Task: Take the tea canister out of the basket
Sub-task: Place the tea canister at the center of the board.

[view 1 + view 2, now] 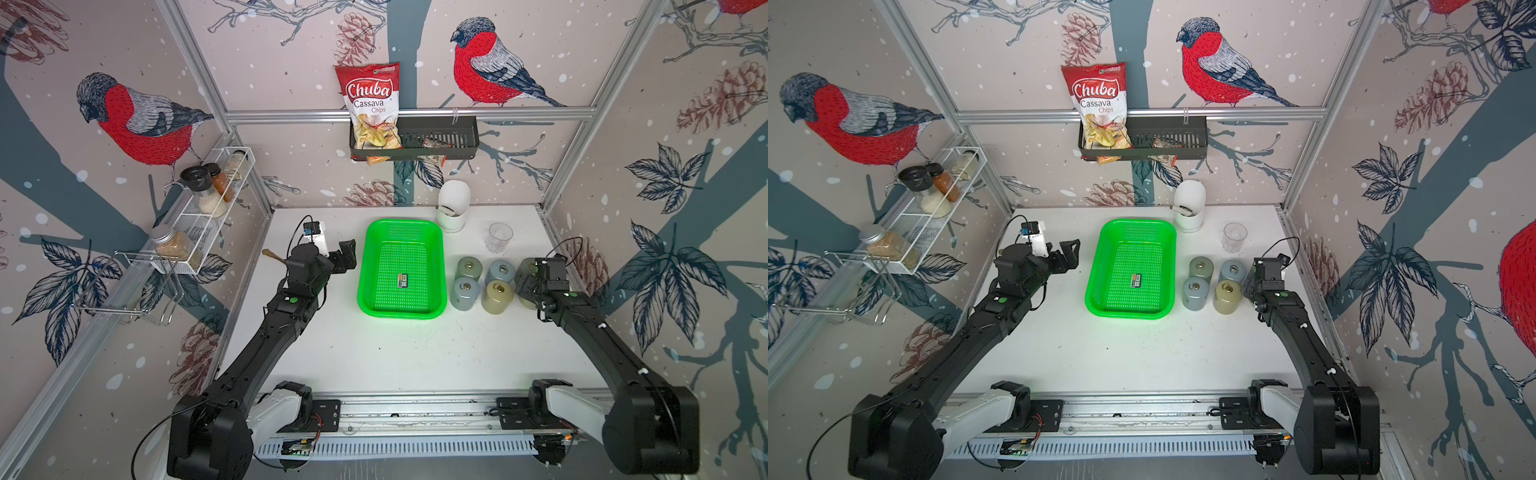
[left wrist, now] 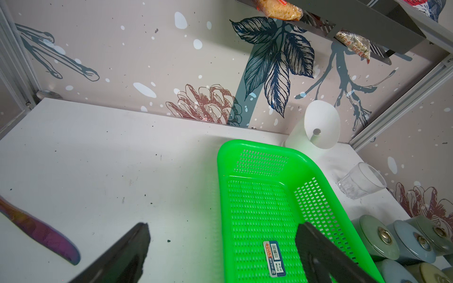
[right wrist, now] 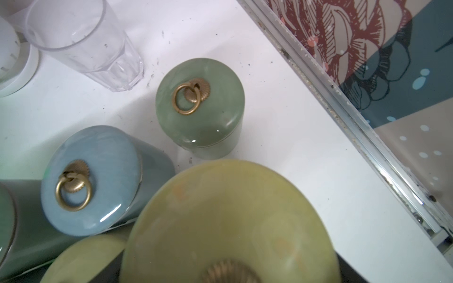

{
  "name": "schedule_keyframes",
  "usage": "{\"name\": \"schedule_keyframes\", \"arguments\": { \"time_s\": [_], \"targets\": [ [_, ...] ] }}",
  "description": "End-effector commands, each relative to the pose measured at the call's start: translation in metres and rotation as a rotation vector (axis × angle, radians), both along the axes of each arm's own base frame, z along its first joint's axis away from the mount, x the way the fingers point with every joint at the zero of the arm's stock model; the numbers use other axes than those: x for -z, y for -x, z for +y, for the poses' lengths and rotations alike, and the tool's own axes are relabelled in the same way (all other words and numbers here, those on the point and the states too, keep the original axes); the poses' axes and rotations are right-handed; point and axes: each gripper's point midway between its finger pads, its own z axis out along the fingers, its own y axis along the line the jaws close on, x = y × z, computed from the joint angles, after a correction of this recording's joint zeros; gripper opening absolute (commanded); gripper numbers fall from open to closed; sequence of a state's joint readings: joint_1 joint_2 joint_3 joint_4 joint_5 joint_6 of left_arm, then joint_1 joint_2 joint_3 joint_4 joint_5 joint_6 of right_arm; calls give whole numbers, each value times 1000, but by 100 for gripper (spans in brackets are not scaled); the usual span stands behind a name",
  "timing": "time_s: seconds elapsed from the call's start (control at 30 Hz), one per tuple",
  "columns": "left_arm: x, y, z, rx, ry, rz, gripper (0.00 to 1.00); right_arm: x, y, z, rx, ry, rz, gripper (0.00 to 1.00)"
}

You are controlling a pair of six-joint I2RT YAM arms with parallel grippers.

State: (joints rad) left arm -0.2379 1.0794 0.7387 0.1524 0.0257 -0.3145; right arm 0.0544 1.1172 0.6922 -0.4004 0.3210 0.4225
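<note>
White surface (image 1: 415,353) amid bird-print walls (image 1: 291,62): "Chuba Cassava Chips" bag (image 1: 368,104) behind, barcode sticker (image 1: 403,280) in green basket (image 1: 439,270), left pincer (image 1: 345,257) gaping wide beside it, right pincer (image 1: 524,286) spread around yellow tea canister (image 3: 232,220).

1. Three walls (image 1: 299,178) carry pale wallpaper printed with red-breasted bullfinches, pine cones, dark leaves and teal branches.
2. A silver aluminium frame (image 1: 407,113) runs up the corners and across the back wall.
3. A black slotted rack (image 1: 453,139) hangs from that cross bar. A white wire shelf (image 1: 199,228) and a chrome wire holder (image 1: 126,309) sit on the left wall.
4. The white bench (image 1: 407,357) is speckled with dark crumbs and evenly lit, with soft shadows.
5. A metal rail (image 1: 415,409) edges its near side.
</note>
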Motion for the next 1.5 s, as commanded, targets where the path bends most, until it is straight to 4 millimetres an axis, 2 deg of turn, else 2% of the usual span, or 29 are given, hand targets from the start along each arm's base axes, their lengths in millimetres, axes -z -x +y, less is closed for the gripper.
{"name": "schedule_keyframes", "arguments": {
  "time_s": [0.0, 0.27, 0.5, 0.9, 0.93, 1.17, 1.23, 1.3, 1.43, 1.47],
  "targets": [
    [-10, -3, -2, 11, 4, -40, 97, -13, -15, -9, 65, 20, -112, 0],
    [-8, -4, -1, 6, -11, -35, 97, 3, -14, -16, 91, 52, -124, 0],
    [-7, -4, -1, 4, -14, -33, 97, 20, -17, -16, 84, 57, -101, 0],
    [-6, -4, 1, -4, -18, -30, 97, 39, -20, -12, 60, 49, -78, 0],
    [-6, -4, 1, -3, -16, -28, 97, 45, -20, -13, 61, 57, -57, 0],
    [-8, -5, 0, 0, -15, -32, 97, 44, -19, -11, 54, 54, -67, 0],
    [-9, -5, 0, -1, -14, -32, 97, 45, -18, -11, 51, 52, -64, 6],
    [-9, -5, 0, -2, -14, -32, 97, 46, -19, -8, 38, 42, -61, 24],
    [-10, -6, 0, -2, -14, -33, 97, 48, -18, -6, 26, 31, -56, 44],
    [-10, -6, 0, -1, -14, -33, 97, 42, -19, -5, 23, 25, -81, 48]
  ]
}}
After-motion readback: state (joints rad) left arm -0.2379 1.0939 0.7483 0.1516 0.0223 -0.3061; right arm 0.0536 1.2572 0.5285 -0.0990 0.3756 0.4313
